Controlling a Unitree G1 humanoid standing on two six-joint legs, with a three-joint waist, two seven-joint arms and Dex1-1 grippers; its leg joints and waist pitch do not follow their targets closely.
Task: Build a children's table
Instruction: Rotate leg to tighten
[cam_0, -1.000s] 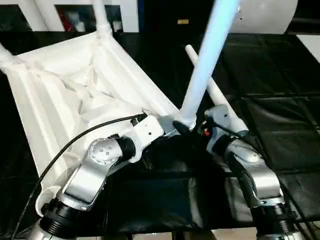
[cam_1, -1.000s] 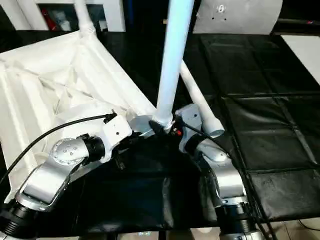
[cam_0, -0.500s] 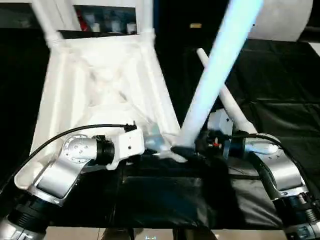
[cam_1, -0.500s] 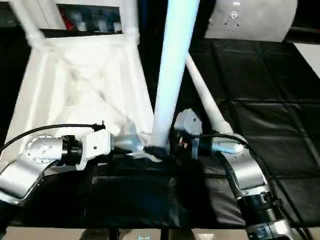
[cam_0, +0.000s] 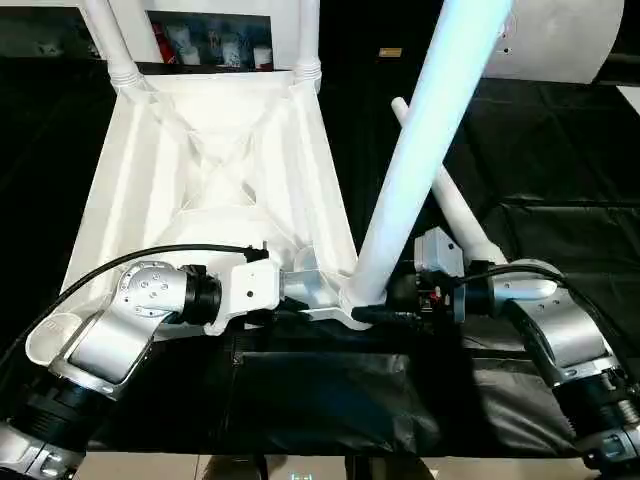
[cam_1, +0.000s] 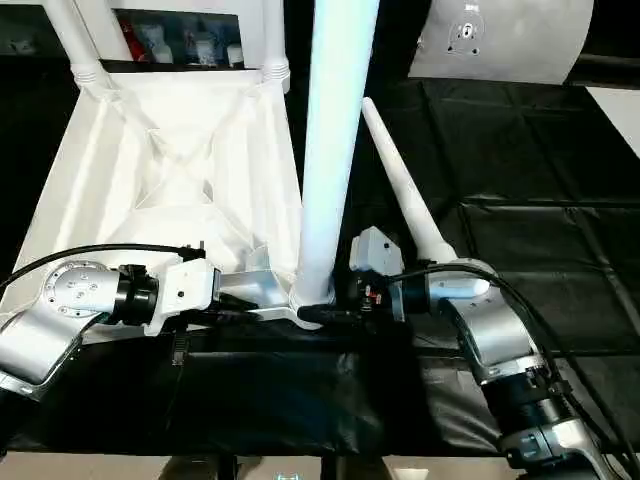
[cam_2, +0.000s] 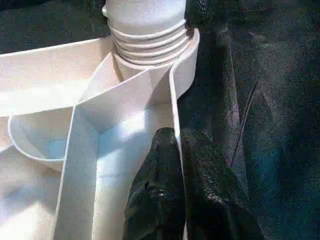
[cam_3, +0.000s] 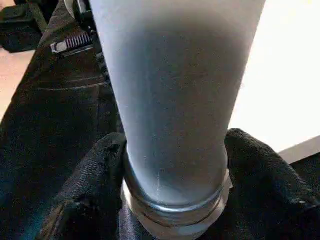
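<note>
The white table top (cam_0: 210, 180) lies upside down on the black sheet-covered surface (cam_1: 560, 200), ribs facing up, with two legs (cam_0: 110, 45) already standing in the far corner sockets. At the near right corner a third leg (cam_0: 420, 150) rises steeply and leans a little to the right, its ringed base sitting in the corner socket (cam_2: 150, 40). The right gripper (cam_3: 172, 170) clasps this leg low down, one black finger on each side just above the rings. The left gripper (cam_2: 177, 170) is pinched onto the thin rim wall of the top beside that socket, one finger inside the wall and one outside. The fourth leg (cam_1: 400, 185) lies loose on the surface to the right of the top, just behind the right gripper. The plastic looks light, stiff and smooth, so the leg will likely slip under a loose hold; taking it near the base, as here, gives the best control for pushing or twisting it home. The top is hollow and ribbed, so its edge wall is a fair handle, though thin enough to flex. Whether the leg is fully seated is hard to judge from these views.
</note>
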